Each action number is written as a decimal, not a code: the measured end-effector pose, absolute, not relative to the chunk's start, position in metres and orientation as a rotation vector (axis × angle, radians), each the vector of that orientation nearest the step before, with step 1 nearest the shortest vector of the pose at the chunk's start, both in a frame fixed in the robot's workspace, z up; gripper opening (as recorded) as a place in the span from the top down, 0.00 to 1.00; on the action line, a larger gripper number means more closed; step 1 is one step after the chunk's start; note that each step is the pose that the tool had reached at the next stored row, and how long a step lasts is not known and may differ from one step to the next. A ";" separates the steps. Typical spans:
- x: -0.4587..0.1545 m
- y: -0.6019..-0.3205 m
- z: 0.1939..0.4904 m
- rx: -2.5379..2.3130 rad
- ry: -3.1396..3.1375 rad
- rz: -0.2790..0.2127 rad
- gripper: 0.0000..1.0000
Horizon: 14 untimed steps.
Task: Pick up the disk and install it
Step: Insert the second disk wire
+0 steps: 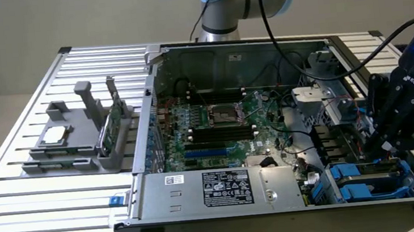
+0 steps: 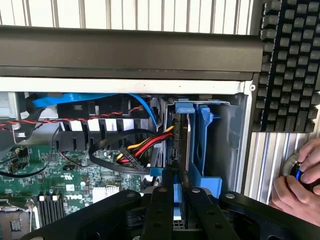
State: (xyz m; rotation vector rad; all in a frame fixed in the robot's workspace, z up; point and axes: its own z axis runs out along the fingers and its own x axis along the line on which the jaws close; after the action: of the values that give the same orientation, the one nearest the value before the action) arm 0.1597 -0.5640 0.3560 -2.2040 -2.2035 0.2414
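Observation:
The disk [image 2: 181, 132] stands on edge in the drive bay at the case's corner, with its blue plastic carrier [image 2: 203, 145] around it. My gripper [image 2: 176, 180] is shut on the disk's near edge, one black finger on each side. In the exterior view my gripper [image 1: 382, 146] reaches down into the case at the exterior view's right. It sits just above the blue drive bay [image 1: 365, 183] at the front corner. The disk's flat face and label are hidden.
The open computer case [image 1: 222, 190] lies on a slatted metal table [image 1: 42, 223], with red, yellow and black cables [image 2: 135, 147] beside the bay. A grey fixture [image 1: 73, 143] holds a chip and a green card. A keyboard [image 2: 290, 65] and a person's hand [image 2: 300, 182] lie just outside the case.

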 end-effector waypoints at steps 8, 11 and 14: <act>0.162 -0.568 0.349 -2.195 -2.197 0.221 0.84; 0.163 -0.568 0.348 -2.191 -2.194 0.213 0.84; 0.164 -0.570 0.346 -2.187 -2.191 0.203 0.84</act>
State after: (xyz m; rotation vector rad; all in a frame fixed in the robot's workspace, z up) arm 0.1642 -0.5697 0.3460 -2.1869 -2.1911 0.2030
